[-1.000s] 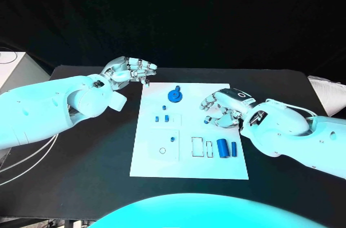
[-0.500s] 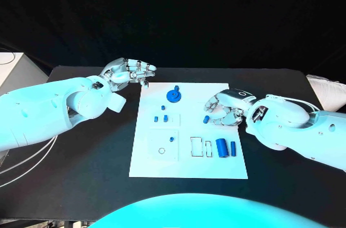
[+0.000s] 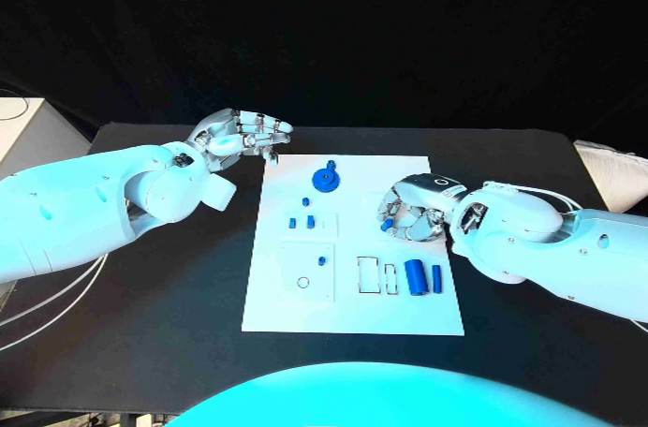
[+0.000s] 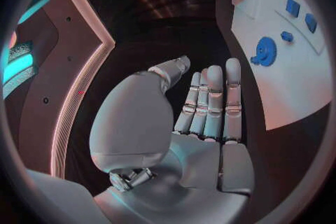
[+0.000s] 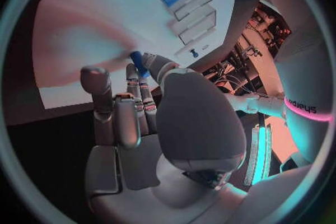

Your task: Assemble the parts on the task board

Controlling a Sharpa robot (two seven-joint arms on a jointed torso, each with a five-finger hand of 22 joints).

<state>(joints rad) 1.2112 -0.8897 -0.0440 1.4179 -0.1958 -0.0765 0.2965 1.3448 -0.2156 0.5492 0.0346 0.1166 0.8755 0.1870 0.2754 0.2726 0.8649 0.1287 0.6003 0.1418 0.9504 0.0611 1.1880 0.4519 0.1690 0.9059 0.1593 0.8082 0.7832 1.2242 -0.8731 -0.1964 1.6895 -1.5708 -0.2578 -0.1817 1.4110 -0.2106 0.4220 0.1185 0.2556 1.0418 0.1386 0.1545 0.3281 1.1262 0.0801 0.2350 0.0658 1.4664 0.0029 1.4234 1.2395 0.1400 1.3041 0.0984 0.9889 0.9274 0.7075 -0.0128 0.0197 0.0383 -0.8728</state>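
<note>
The right hand half covers a small blue part — shape unclear.

A black table fills the middle of the head view, and behind its far edge everything falls into plain darkness. At the table's far left corner stands a pale box-shaped cabinet with a dark cable looped on top, and a pale rumpled thing sits off the table's right edge. Cyan light washes over the scene.
</note>
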